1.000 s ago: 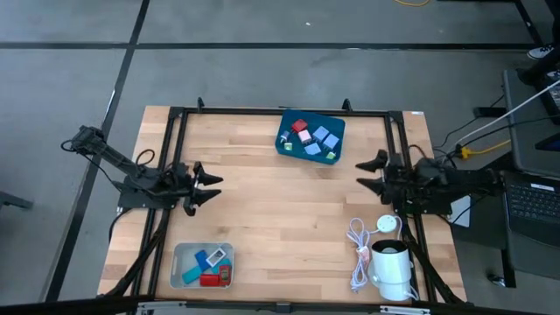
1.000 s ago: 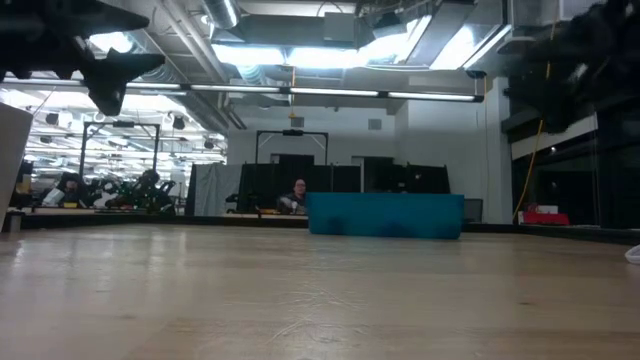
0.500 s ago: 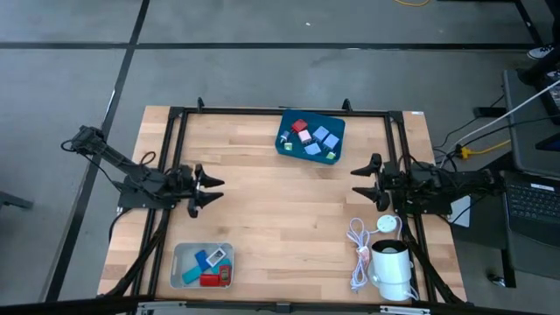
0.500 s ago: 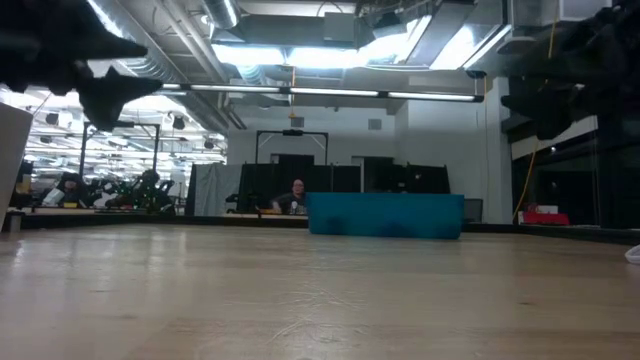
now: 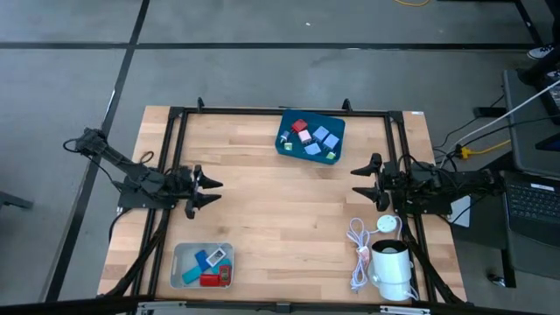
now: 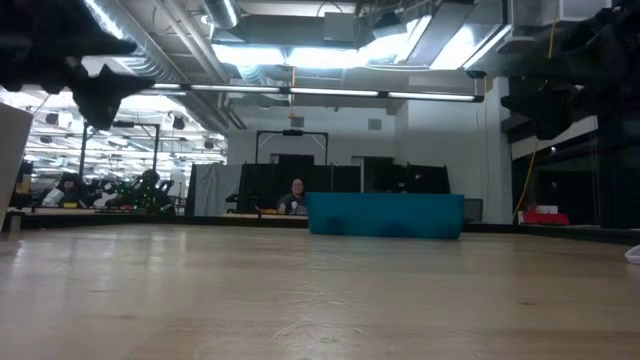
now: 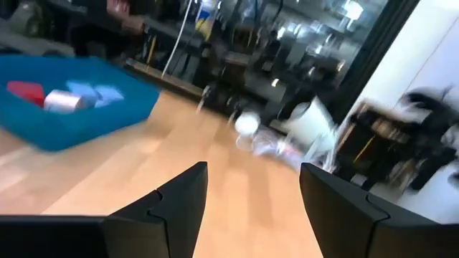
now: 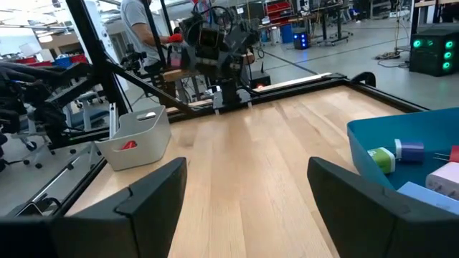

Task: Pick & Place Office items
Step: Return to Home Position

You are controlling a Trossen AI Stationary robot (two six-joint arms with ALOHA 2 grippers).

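Observation:
Several small office items, red, pink, lavender, white and green, lie in a teal tray (image 5: 311, 135) at the table's far middle; it also shows in the low view (image 6: 385, 215), the left wrist view (image 7: 68, 100) and the right wrist view (image 8: 416, 161). More red and blue pieces lie in a white bin (image 5: 203, 264) near the front left, which also shows in the right wrist view (image 8: 136, 132). My left gripper (image 5: 210, 190) is open and empty above the table's left side. My right gripper (image 5: 362, 180) is open and empty above the right side.
A coiled white cable (image 5: 359, 254) and a white cylindrical device (image 5: 391, 267) sit at the front right. A black frame (image 5: 280, 111) runs around the table. The bare wood between the two grippers is open. A person (image 6: 296, 195) sits in the room beyond.
My left gripper has moved down slightly. My right gripper has shifted slightly toward the table's centre in the first half second, then kept still. Both have stayed open.

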